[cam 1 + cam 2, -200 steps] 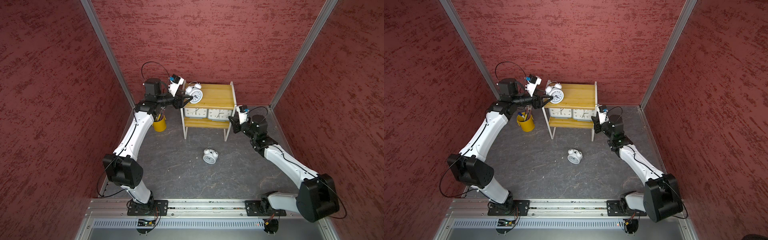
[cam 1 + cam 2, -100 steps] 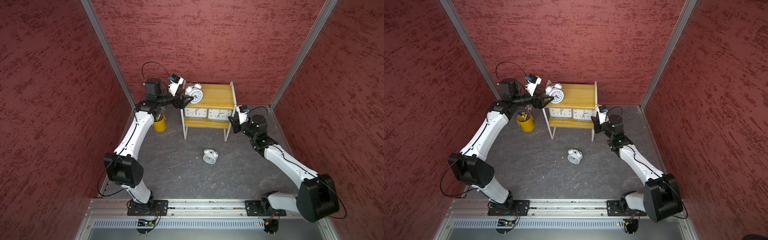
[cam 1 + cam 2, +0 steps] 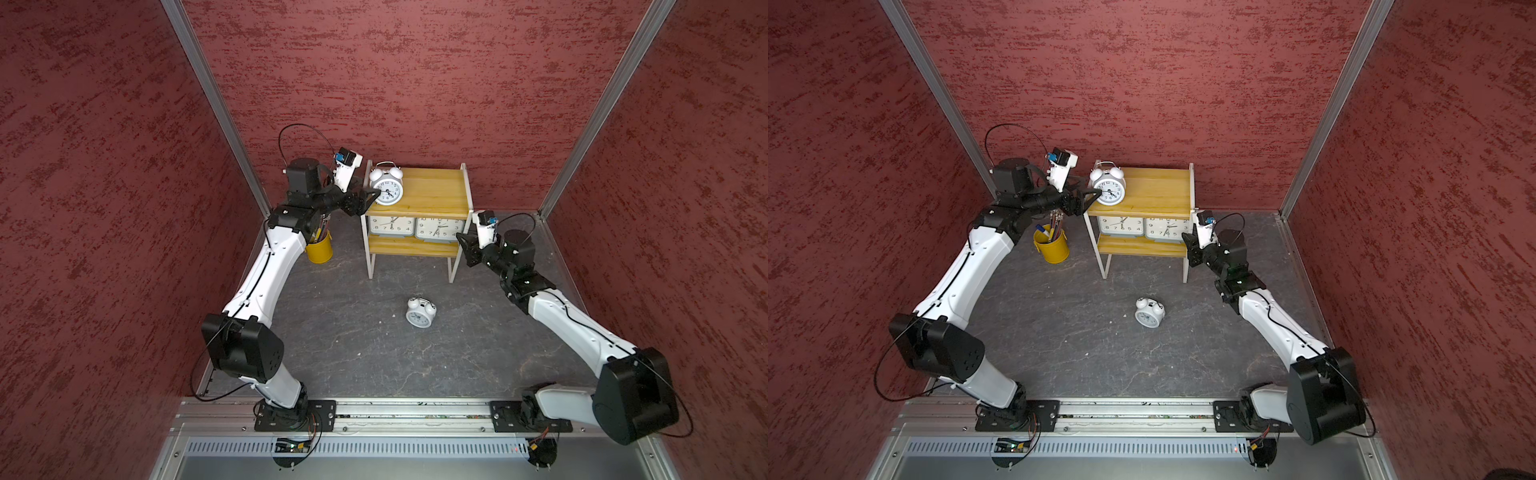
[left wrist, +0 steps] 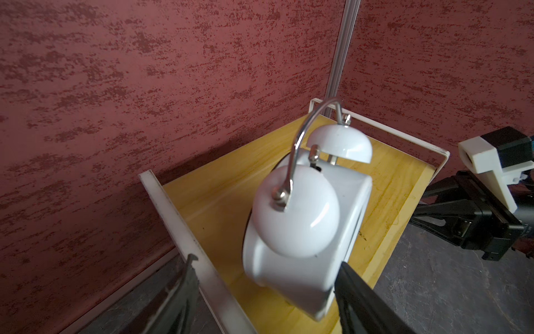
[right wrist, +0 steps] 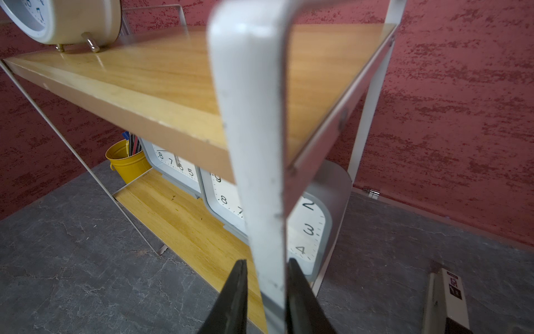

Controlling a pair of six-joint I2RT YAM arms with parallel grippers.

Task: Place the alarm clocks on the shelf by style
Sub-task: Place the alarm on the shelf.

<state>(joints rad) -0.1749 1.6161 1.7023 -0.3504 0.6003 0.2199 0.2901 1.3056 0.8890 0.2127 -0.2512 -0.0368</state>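
Observation:
A white twin-bell alarm clock [image 3: 387, 189] [image 3: 1108, 189] [image 4: 306, 231] stands upright at the left end of the shelf's [image 3: 436, 191] [image 3: 1158, 191] top board. My left gripper [image 3: 368, 196] [image 3: 1094, 193] [image 4: 267, 261] is open around it. One finger lies by the clock's face, and the other is outside the shelf's white rail, apart from the clock. Two grey clocks [image 3: 390, 226] [image 3: 440, 227] [image 5: 309, 231] stand side by side on the lower board. A second twin-bell clock [image 3: 419, 312] [image 3: 1149, 312] lies on the floor in front. My right gripper [image 3: 461, 239] [image 3: 1185, 240] [image 5: 267, 263] is shut on the shelf's right front post.
A yellow pen bucket [image 3: 319, 251] [image 3: 1052, 247] [image 5: 127, 162] stands on the grey floor left of the shelf, under my left forearm. Red walls close in at the back and on both sides. The right half of the top board [image 5: 173, 72] is bare.
My right arm and the other clocks stay where they were, but my left arm has shifted slightly left, and the top clock has turned and shifted slightly left. The left jaws look slightly wider around the clock on the top board.

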